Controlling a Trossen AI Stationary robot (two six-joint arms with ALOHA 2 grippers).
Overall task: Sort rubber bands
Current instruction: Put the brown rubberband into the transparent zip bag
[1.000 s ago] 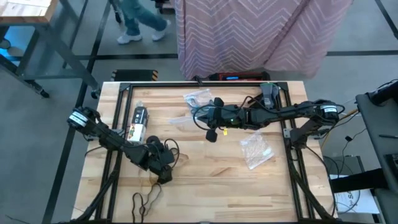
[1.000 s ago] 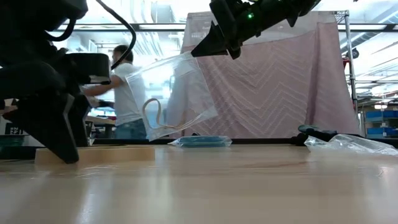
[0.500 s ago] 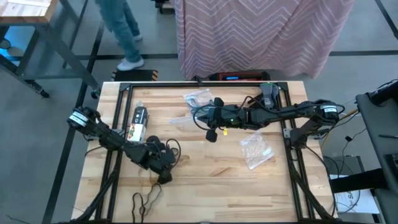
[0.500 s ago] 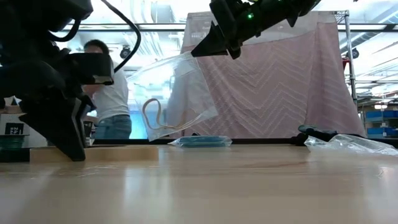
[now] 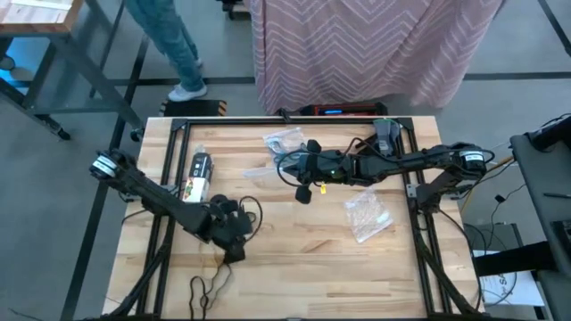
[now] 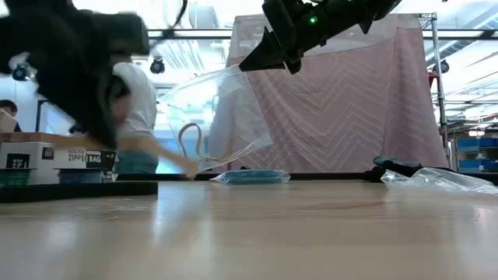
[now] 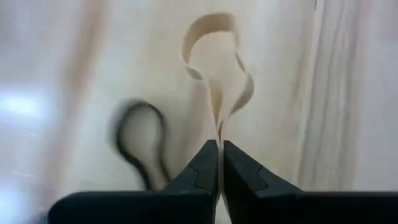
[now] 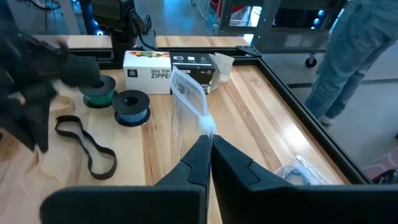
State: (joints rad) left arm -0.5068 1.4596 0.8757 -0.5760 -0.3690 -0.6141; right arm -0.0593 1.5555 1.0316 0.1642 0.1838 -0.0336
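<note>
On the left of the worktop (image 5: 294, 241), the left gripper (image 7: 219, 163) is pressed together on a tan rubber band (image 7: 217, 74). The band's loop stretches straight ahead of the fingertips, long axis in line with the gripper. A black rubber band (image 7: 140, 140) lies just beside it on the wood.

Toward the middle, the right gripper (image 8: 209, 144) hangs above the worktop, pinching the top edge of a clear plastic bag (image 6: 214, 117) that dangles below it, with a tan loop already inside. The bag lies well apart from the left gripper, toward the right arm, so I judge the left arm must carry its band that way.
</note>
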